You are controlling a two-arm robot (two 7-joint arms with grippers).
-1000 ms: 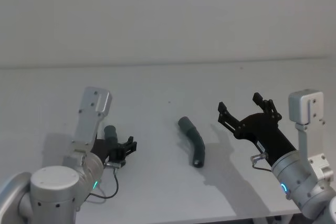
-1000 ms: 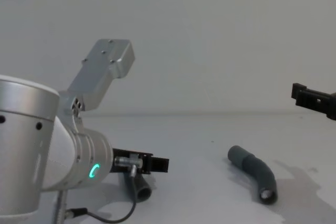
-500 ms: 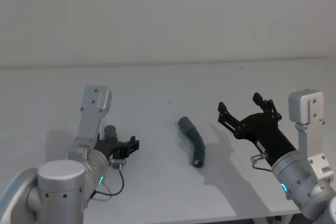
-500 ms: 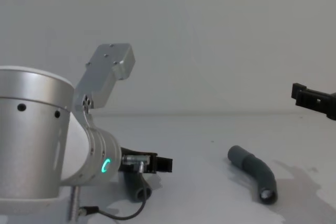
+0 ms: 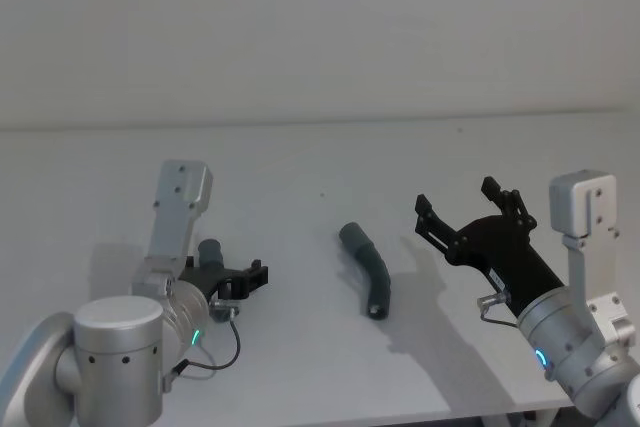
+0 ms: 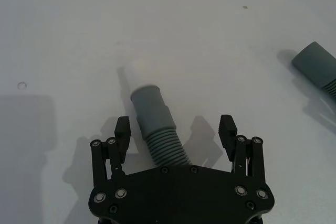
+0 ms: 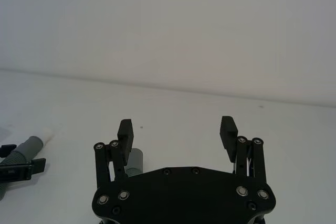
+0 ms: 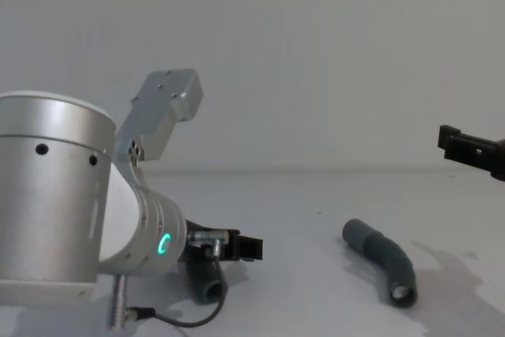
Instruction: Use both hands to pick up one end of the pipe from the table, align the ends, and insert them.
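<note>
One ribbed piece, head view, lies on the table, half hidden by the left gripper; bent piece mid-table. Left wrist view: fingers spread astride the ribbed piece. Right wrist view: right gripper spread, empty. Chest view: cut off at the edge.

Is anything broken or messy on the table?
No, nothing looks odd. The white-tipped pipe piece and the other grey piece lie whole, apart on the table. The left gripper is open astride the first; the right gripper hangs open.
</note>
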